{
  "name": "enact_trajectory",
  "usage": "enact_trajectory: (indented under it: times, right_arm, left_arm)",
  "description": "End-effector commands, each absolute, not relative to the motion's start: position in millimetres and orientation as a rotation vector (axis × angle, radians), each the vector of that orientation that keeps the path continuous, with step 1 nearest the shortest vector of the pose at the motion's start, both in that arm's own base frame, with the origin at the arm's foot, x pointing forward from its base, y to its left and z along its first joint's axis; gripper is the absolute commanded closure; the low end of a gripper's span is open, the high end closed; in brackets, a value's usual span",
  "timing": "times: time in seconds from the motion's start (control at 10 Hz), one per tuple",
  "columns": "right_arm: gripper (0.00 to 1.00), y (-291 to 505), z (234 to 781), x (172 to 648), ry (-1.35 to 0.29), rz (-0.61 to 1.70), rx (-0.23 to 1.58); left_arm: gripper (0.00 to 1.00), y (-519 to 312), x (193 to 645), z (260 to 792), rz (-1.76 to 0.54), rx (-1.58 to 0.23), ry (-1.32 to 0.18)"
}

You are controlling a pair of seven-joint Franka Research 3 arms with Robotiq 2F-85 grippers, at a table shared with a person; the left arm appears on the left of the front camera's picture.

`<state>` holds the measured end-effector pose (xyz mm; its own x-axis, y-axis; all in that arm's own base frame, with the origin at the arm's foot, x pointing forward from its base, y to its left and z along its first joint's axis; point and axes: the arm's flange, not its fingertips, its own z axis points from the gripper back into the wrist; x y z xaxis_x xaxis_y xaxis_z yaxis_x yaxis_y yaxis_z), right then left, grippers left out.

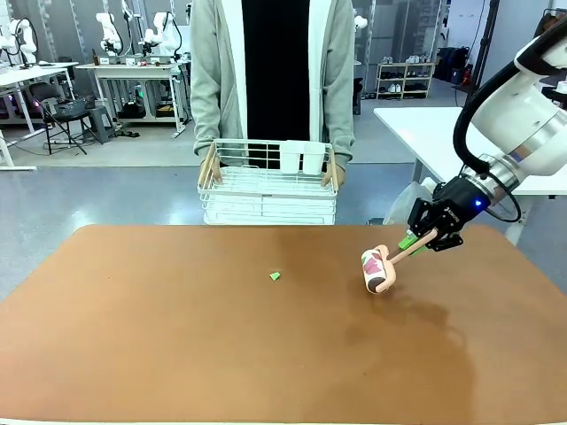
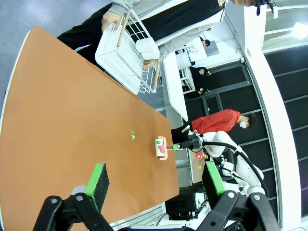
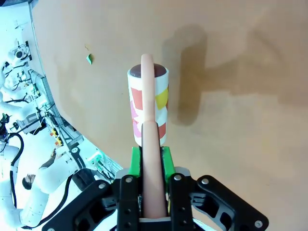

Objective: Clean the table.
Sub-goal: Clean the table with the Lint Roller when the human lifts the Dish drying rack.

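Front view gives us the reddish-brown bench (image 1: 177,336) reaching from the near edge to the far edge, where a person stands. The right pincer (image 1: 412,241) comes in over the right side of the bench, its jaws clamped tight on the peach handle of a lint roller (image 1: 379,268). The roller's patterned drum points down and towards the middle, over the right half of the bench and closer to the far edge than the near one. We cannot tell whether the drum touches the top. A small green scrap (image 1: 275,276) lies on the bench near the middle, well apart from the drum on its left.

Beyond the far edge, the person's hands (image 1: 209,168) hold a white wire basket (image 1: 266,199) by both ends, with two white cups (image 1: 301,157) standing in its back right part.

From the left wrist we see the left pincer (image 2: 155,185) above the bench, jaws spread wide with nothing between them.
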<state>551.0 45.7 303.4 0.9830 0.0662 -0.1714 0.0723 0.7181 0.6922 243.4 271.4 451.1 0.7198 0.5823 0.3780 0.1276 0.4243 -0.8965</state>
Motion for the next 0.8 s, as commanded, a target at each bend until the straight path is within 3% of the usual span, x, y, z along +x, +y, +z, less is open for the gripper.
enact_trajectory:
  times: [0.0, 0.4, 0.7]
  right_arm:
    - [0.79, 53, 297, 566, 0.205, 0.022, 0.800]
    - [0.79, 108, 254, 582, 0.295, 0.106, 0.798]
    - [0.79, 192, 240, 566, 0.259, 0.089, 0.727]
  left_arm:
    - [0.00, 276, 244, 453, 0.297, -1.133, -0.779]
    - [0.00, 276, 244, 453, 0.297, -1.133, -0.779]
    - [0.00, 276, 244, 453, 0.297, -1.133, -0.779]
